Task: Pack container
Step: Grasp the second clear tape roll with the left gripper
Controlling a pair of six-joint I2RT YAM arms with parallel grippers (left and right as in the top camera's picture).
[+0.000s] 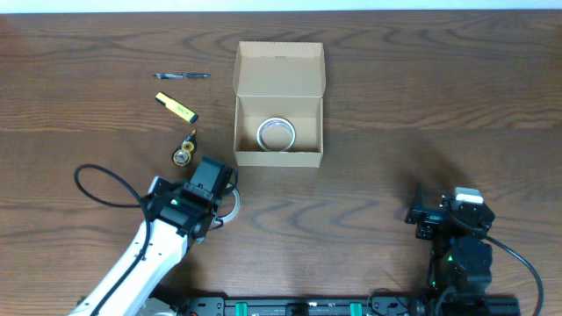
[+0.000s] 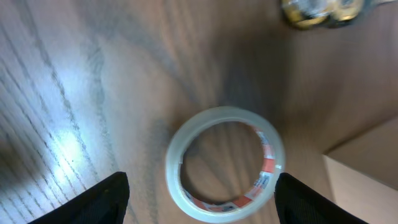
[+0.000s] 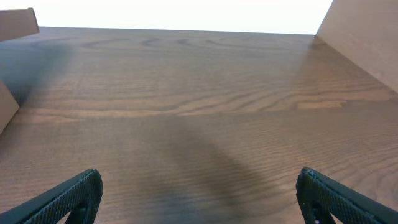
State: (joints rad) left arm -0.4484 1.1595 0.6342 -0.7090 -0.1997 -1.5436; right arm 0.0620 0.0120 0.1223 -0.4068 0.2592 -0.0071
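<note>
**Overhead.** The open box (image 1: pixel 279 105) sits at the far middle of the table (image 1: pixel 378 105), its lid flap folded back. One packed tape roll (image 1: pixel 276 134) lies inside. A pen (image 1: pixel 183 76), a yellow item (image 1: pixel 176 106) and a small brass-coloured item (image 1: pixel 183 154) lie left of the box, outside it. The left gripper (image 1: pixel 213 181) hangs near the box's front-left corner. The right gripper (image 1: pixel 422 213) is parked well apart.

**Left wrist.** The fingers (image 2: pixel 109 199) are spread wide on either side of a loose tape roll (image 2: pixel 225 163) lying flat, and nothing is grasped. The step in hand appears to be picking up this roll. The next move calls for lowering, closing on the rim, then carrying the roll over the box wall. The red-and-white label inside the core is too blurred to read.

**Right wrist.** The fingers (image 3: pixel 68 196) are spread over bare wood and hold nothing. No writing is visible.
</note>
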